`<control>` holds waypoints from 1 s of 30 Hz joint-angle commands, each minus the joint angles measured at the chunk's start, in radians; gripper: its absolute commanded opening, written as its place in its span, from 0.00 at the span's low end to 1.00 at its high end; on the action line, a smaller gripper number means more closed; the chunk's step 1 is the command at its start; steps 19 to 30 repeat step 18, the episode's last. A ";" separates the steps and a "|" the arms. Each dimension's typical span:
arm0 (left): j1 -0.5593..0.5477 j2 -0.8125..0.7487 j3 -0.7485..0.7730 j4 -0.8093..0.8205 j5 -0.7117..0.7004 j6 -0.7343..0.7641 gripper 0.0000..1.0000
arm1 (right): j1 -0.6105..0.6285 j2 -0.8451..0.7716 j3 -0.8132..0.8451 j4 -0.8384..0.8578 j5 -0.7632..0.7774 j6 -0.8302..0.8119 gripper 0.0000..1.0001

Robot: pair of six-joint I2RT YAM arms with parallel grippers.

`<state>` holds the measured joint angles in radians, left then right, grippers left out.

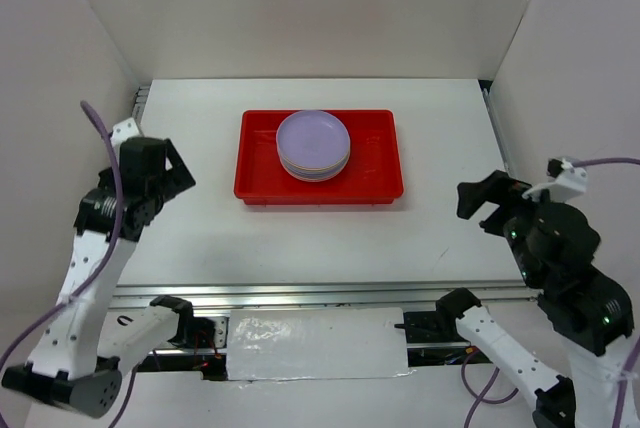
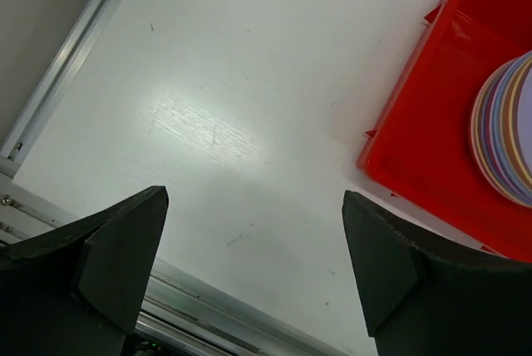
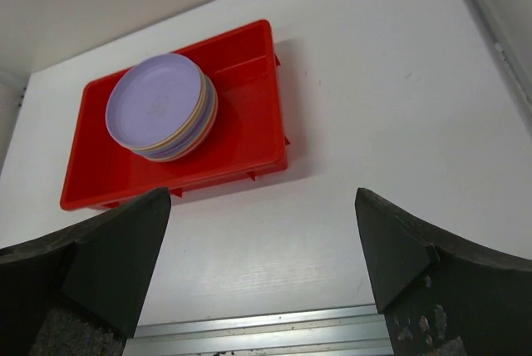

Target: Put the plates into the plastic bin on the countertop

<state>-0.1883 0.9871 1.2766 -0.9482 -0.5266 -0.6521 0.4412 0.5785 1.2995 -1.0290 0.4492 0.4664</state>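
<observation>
A stack of plates (image 1: 314, 145), lilac on top with pastel edges below, sits inside the red plastic bin (image 1: 262, 173) at the middle of the white countertop (image 1: 440, 148). The right wrist view shows the stack of plates (image 3: 158, 106) in the bin (image 3: 241, 135) from the front; the left wrist view catches the edge of the plates (image 2: 507, 131) and the corner of the bin (image 2: 416, 140). My left gripper (image 1: 172, 170) hangs open over the left of the countertop, holding nothing. My right gripper (image 1: 485, 203) is open over the right side, also holding nothing. Both are well apart from the bin.
White walls enclose the countertop on three sides. A metal rail (image 1: 320, 293) runs along the front edge, and rails (image 1: 140, 98) line the left and right sides. The arm bases and cables sit below the front rail.
</observation>
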 commanded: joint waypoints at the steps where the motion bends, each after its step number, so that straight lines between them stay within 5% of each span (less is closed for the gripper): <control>1: -0.002 -0.193 -0.086 -0.004 -0.032 0.022 0.99 | 0.008 -0.052 0.081 -0.081 0.051 -0.087 1.00; 9: 0.001 -0.511 -0.204 -0.014 -0.073 0.022 0.99 | 0.042 -0.132 0.096 -0.157 0.105 -0.080 1.00; 30: 0.000 -0.492 -0.210 -0.011 -0.058 0.025 0.99 | 0.042 -0.138 0.064 -0.137 0.063 -0.074 1.00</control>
